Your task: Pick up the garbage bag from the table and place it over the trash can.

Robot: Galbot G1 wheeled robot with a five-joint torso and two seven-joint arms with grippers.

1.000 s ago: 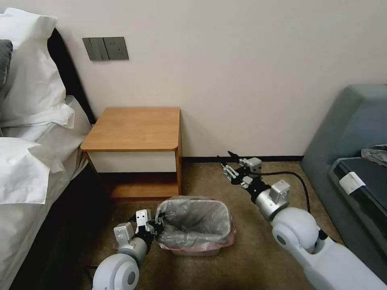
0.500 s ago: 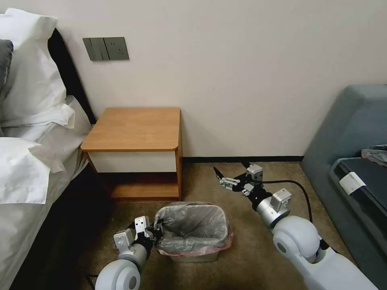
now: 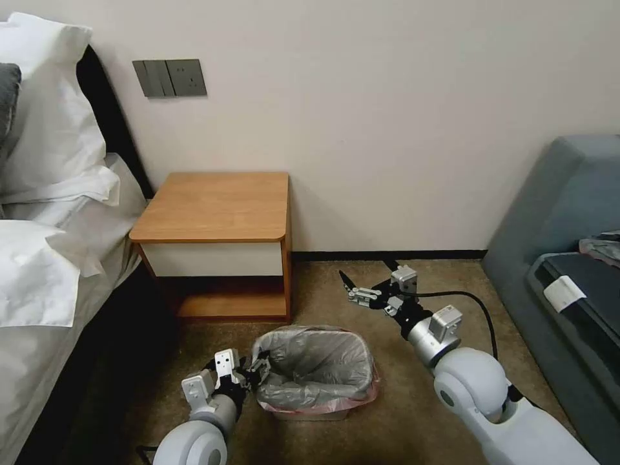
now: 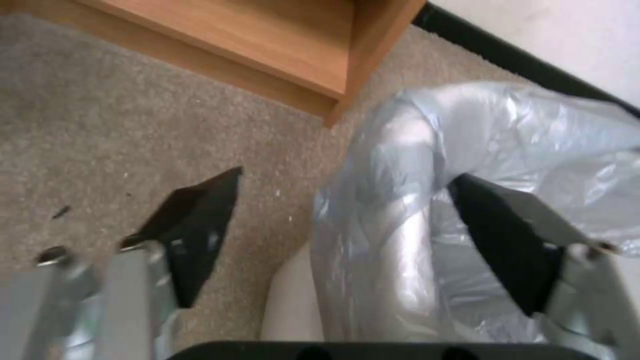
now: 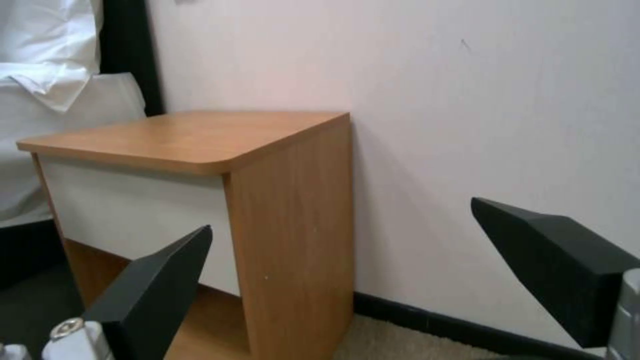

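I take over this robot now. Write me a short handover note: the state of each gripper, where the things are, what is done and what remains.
Left gripper: open, straddling the left rim of the trash can; one finger is outside over the carpet, the other inside against the garbage bag.
Right gripper: open, holding nothing, raised over the carpet to the right of the table.
Things: the trash can stands on the carpet in front of the table. The bag lines it, its pink edge folded over the rim.
Done: bag is in the can and over its rim.
Left: check the fit on the left rim, then withdraw the left gripper.
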